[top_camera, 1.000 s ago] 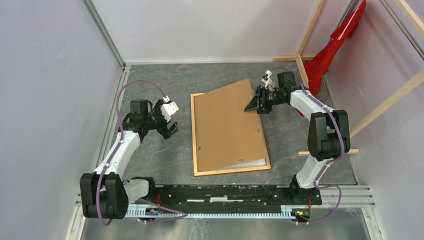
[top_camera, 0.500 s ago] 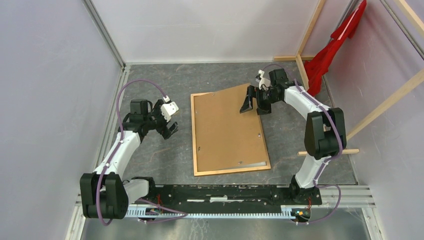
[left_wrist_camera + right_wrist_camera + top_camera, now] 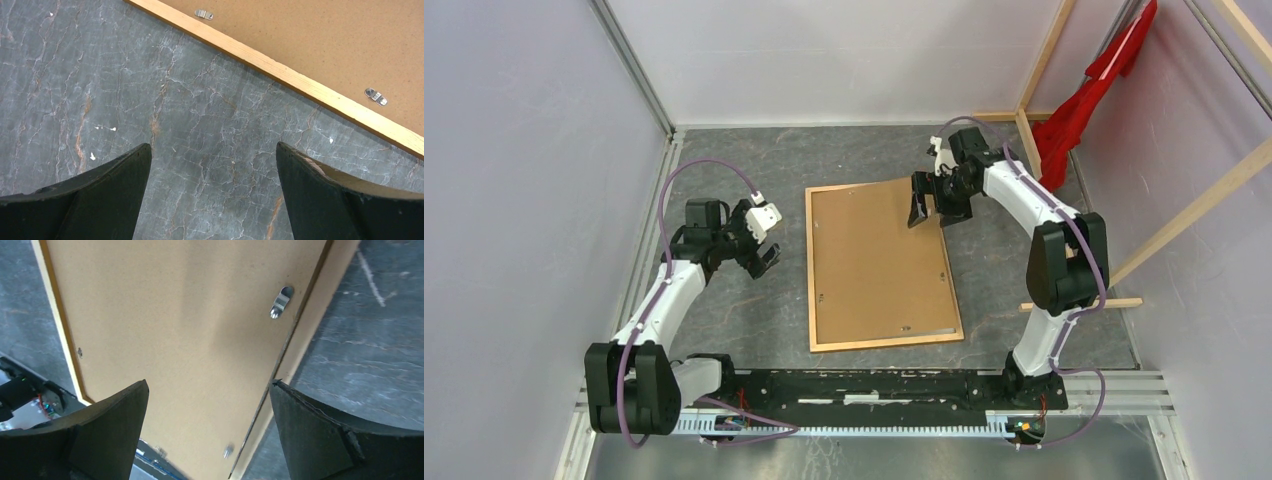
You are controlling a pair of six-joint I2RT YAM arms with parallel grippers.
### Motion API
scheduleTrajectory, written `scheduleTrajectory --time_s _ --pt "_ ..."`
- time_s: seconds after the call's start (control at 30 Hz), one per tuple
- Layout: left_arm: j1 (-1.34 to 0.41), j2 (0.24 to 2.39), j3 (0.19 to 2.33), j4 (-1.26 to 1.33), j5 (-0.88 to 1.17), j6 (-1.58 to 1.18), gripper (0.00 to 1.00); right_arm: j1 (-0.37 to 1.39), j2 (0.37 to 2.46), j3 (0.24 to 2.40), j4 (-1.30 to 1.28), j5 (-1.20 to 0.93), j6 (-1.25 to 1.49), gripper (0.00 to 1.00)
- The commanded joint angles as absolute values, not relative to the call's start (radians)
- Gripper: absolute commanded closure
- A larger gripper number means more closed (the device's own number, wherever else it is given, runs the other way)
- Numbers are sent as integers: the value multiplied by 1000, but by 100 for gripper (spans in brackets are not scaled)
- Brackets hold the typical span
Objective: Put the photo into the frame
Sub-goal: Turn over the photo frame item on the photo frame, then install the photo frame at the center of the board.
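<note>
The frame [image 3: 884,342] lies face down in the middle of the desk [image 3: 754,320], and the plain brown backing board [image 3: 874,260] sits askew in it, overlapping the far rail at the far right. The photo itself shows in no view. If it is in the frame, it sits under the board, and that cannot be confirmed from here. A pale strip [image 3: 929,325] peeks out at the near right corner of the board, but it is too small to identify.

The right pincer [image 3: 929,218] hangs over the far right corner of the frame with its jaws wide and nothing between them. Its wrist view shows the board, a metal tab [image 3: 281,302] and the right rail [image 3: 320,305]. A dark line runs between board and rail, so the board may not be fully seated on that side. The left pincer [image 3: 764,262] hovers over bare desk just left of the frame, also wide and empty. Its camera sees the left rail [image 3: 280,70] and two small tabs [image 3: 203,14] lying on the board.

The task looks late-stage — the stack seems nearly assembled and neither pincer holds anything. What is probably left is straightening the board, pressing it flat and checking that the tabs hold it.
</note>
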State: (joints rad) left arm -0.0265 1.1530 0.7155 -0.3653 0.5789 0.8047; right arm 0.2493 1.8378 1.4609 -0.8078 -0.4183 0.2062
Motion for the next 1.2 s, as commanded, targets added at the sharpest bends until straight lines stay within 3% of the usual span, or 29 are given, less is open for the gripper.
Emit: scheduleTrajectory --time_s 0.0,0.37,0.63,0.77,0.9,1.17 --pt "-30 1158 742 -359 582 792 0 256 1836 1546 -872 -290 166 2" --pt "-31 1206 797 -382 592 713 0 308 1696 1596 -784 -110 190 2" --pt "-37 1235 803 -411 684 710 0 282 1422 975 -163 -425 429 2" --pt "-66 1263 781 -402 674 747 1 414 1293 735 72 -358 522 2" --pt "-106 1312 762 -382 655 768 3 575 1268 640 162 -274 590 25" --pt "-175 1430 780 -334 629 739 6 792 1387 595 396 -190 712 30"
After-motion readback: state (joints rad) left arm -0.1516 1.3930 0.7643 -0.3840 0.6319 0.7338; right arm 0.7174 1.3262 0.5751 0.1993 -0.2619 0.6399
